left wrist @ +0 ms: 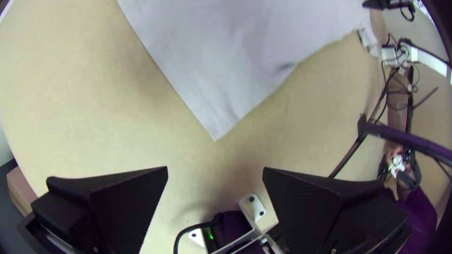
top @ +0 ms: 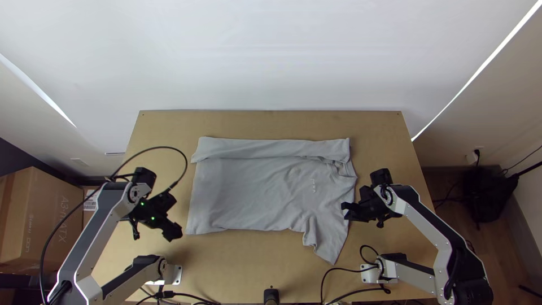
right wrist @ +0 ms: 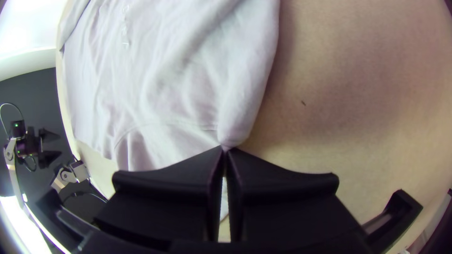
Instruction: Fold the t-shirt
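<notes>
Right gripper (right wrist: 225, 148) closed on a pinch of the light grey t-shirt (top: 254, 192) at the shoulder edge; left gripper (left wrist: 215, 169) wide, empty, near the hem corner. Far side's folded in as a long strip. Near side and short sleeve (top: 326, 237) not folded; halving left too, I'd judge. Shirt's mid-table (top: 226, 260), mostly flat, lightly wrinkled, small chest print.

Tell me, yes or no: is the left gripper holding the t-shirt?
No, the left gripper stands open over the table, and the t-shirt lies beyond its fingertips.
</notes>
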Controlling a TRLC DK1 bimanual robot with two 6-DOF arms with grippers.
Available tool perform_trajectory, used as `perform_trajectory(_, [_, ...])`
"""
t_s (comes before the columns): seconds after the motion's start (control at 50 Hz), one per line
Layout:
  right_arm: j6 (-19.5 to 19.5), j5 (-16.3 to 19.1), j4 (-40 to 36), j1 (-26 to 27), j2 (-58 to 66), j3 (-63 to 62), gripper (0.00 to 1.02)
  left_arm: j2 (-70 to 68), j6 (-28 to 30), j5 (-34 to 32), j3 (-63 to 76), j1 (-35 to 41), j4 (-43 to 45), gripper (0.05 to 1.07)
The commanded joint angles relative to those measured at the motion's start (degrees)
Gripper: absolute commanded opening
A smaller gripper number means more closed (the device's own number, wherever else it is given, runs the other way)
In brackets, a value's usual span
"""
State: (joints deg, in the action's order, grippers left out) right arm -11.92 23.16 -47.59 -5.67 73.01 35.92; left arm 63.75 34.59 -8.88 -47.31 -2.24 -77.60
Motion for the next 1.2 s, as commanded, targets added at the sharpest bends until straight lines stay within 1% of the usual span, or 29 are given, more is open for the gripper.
perform_trajectory(0.0, [-0.65,-0.31,-0.75,-0.74,-0.94,-0.15,0.02,-0.64,1.8,2.29,3.8,2.59,1.75,1.01])
perform_trajectory(0.1, [-0.91,-0.31,-0.75,-0.83,-1.21,-0.41,0.02,-0.38,-0.14,4.67,6.0,5.93,5.09,1.01])
perform_trajectory(0.24, [-1.17,-0.39,-0.83,-1.45,-1.47,-0.85,0.02,2.35,-3.04,4.93,7.41,8.92,10.1,1.01])
perform_trajectory(0.28, [-1.26,-0.31,-0.83,-1.54,-1.47,-1.03,0.02,3.4,-3.39,4.84,7.76,9.8,10.72,0.96])
perform_trajectory(0.34, [-1.35,-0.39,-1.1,-1.8,-1.56,-1.03,0.02,4.63,-4.71,4.84,8.11,11.12,13.18,0.93])
perform_trajectory(0.38, [-1.35,-0.31,-1.19,-1.8,-1.73,-1.03,0.02,5.6,-5.23,4.84,8.11,11.82,13.36,0.93])
perform_trajectory(0.66, [-1.17,-0.31,-1.36,-1.45,-2.88,-0.77,0.02,9.03,-5.76,3.44,7.41,14.28,16.69,0.91])
perform_trajectory(0.7, [-1.17,-0.31,-1.36,-0.83,-2.96,-0.5,0.02,9.03,-5.67,2.47,7.49,14.72,16.96,0.83])
perform_trajectory(0.84, [-0.65,0.4,-1.27,1.89,-2.88,0.2,0.02,10.52,-5.85,0.36,7.93,15.51,19.07,0.41])
perform_trajectory(0.94, [-0.03,0.75,-1.36,3.3,-2.79,0.46,0.02,10.79,-5.67,-0.17,8.2,15.16,20.12,0.19])
perform_trajectory(0.98, [0.41,0.84,-1.36,4.0,-2.7,0.64,0.02,10.87,-5.41,-0.17,8.2,14.72,20.39,0.08])
perform_trajectory(1.08, [1.46,2.33,-1.54,6.64,-2.35,1.43,0.02,10.7,-4.53,-0.17,8.2,12.52,20.3,0.08])
perform_trajectory(1.18, [3.22,3.65,-3.65,8.92,-1.03,2.93,0.02,10.35,-2.07,-0.17,7.85,8.83,19.95,0.08])
